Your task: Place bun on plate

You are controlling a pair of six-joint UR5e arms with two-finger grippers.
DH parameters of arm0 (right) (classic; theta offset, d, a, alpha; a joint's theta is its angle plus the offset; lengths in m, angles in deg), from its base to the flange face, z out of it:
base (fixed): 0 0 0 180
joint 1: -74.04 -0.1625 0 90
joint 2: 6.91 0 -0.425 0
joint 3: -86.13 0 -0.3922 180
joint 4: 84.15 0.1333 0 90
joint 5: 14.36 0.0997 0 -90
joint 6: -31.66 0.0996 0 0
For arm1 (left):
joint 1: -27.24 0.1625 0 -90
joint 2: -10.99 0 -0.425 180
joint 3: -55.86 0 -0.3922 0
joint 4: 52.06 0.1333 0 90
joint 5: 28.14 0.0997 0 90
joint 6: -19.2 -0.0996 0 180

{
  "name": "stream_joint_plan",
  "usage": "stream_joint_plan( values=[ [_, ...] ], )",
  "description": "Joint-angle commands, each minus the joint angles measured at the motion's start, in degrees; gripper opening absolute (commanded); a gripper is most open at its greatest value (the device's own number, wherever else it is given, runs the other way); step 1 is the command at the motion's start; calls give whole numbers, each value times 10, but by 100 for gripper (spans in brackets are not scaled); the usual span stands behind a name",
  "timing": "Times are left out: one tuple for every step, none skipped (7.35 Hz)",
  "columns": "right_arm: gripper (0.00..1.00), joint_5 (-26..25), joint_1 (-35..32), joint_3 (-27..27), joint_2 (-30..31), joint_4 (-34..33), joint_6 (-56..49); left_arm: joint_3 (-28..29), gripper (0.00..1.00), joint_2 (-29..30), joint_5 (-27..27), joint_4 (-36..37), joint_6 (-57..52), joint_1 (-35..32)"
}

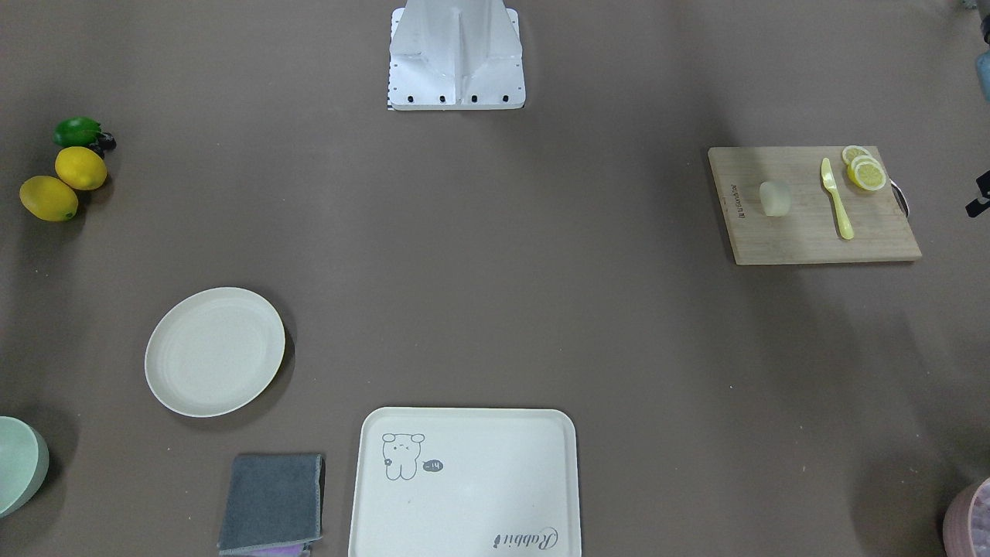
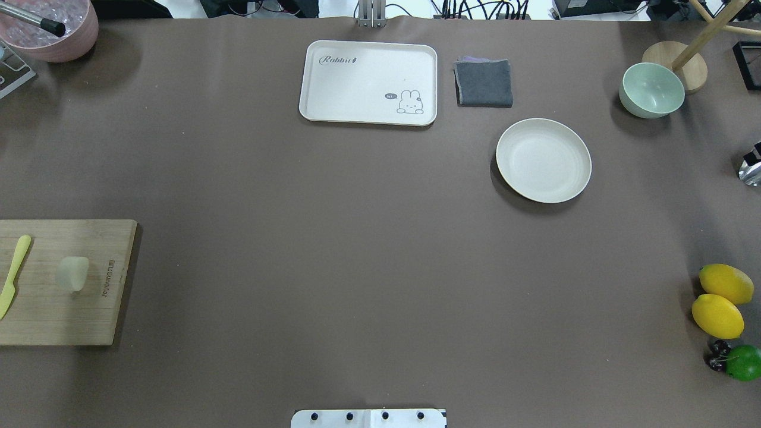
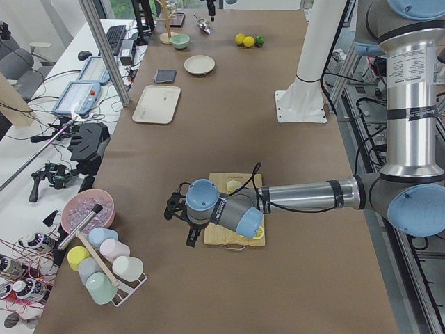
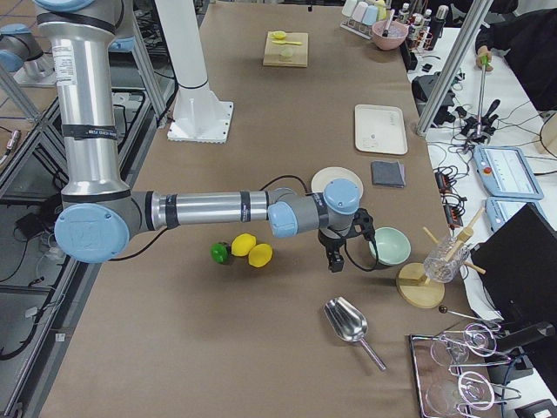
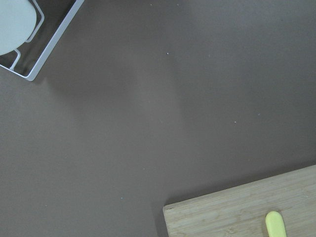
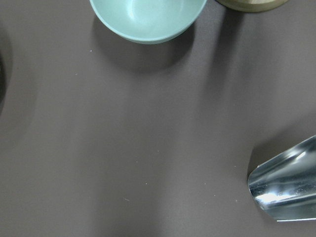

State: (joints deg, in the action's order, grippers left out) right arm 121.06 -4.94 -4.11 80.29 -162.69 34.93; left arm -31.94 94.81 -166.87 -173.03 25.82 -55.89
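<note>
The counter [image 2: 357,249] carries the cutting board [image 2: 35,321] at the robot's left end and the plate [image 2: 543,160] on its right half, well apart. The bun [image 2: 72,273] rests on the board. The left tool [image 3: 182,221] hangs beside that board, so it is nearer the bun. The right tool [image 4: 334,259] is on the plate's side. Finger spread of both tools: wide open.

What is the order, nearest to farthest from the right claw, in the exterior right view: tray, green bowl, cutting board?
1. green bowl, beside the right claw.
2. tray, midway up the table.
3. cutting board, at the far end.
</note>
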Motion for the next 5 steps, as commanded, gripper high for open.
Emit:
stream_joint_plan(
  values=[
    [100, 0, -10, 2, 3, 0, 1, 5, 98, 17, 0, 3, 28, 11],
    [100, 1, -22, 3, 5, 0, 0, -1, 98, 18, -3, 1, 50, 12],
    [100, 3, -34, 3, 5, 0, 1, -2, 97, 18, -7, 0, 50, 12],
    [100, 2, -44, 3, 6, 0, 1, -10, 97, 19, -8, 3, 50, 12],
    [100, 1, -45, 3, 7, 0, 0, -17, 97, 21, -8, 4, 52, 13]
  ],
)
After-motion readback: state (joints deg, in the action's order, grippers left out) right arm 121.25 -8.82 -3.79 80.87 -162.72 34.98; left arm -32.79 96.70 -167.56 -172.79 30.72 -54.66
